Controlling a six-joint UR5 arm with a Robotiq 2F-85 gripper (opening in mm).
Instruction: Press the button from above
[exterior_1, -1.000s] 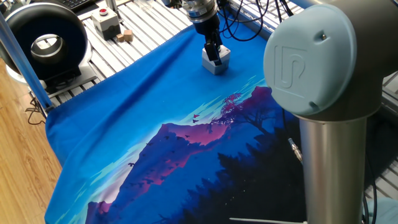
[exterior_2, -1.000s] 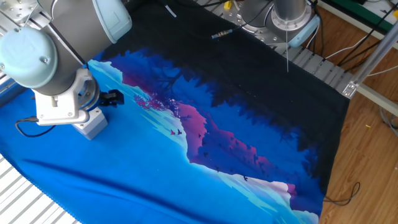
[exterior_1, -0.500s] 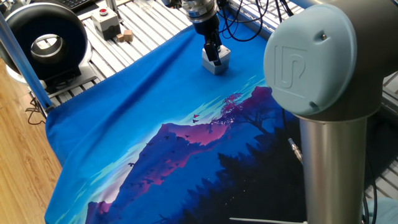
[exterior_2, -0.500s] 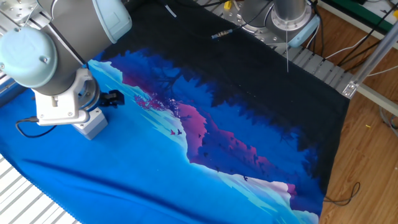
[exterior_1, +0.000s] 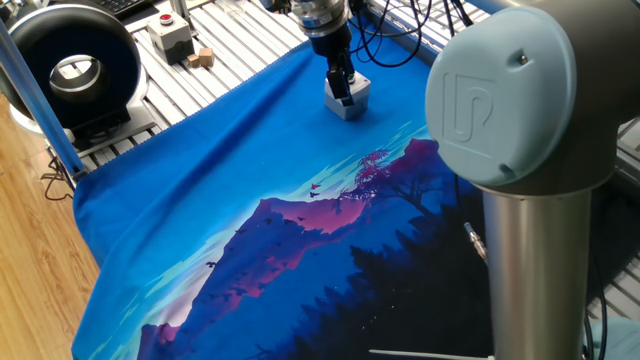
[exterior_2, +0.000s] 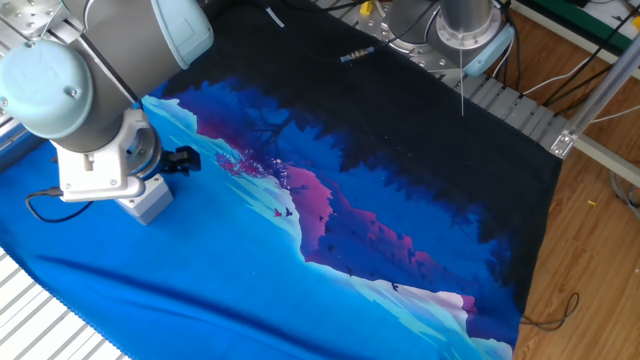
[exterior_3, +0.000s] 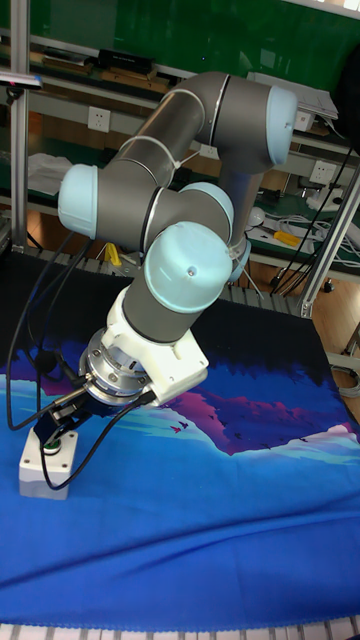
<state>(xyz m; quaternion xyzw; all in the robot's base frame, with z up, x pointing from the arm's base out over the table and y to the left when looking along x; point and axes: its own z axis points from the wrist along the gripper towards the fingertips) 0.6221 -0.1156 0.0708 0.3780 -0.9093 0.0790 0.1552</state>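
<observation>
- Tall fixed view placed the small round green push button with a silver ring (exterior_3: 52, 443), capping a light-grey cube-shaped box (exterior_3: 45, 463), on the blue printed cloth over the table (exterior_3: 200, 540), near its front left corner.
- Black two-finger end effector (exterior_3: 55, 425) sat right over that button; whether its fingers were spread or pressed together could not be told.
- An off-centre push risked tipping the light box or dragging it across the cloth.
- Farther off, one fixed view showed a grey box with a red button (exterior_1: 170, 34), the wrong target.
</observation>
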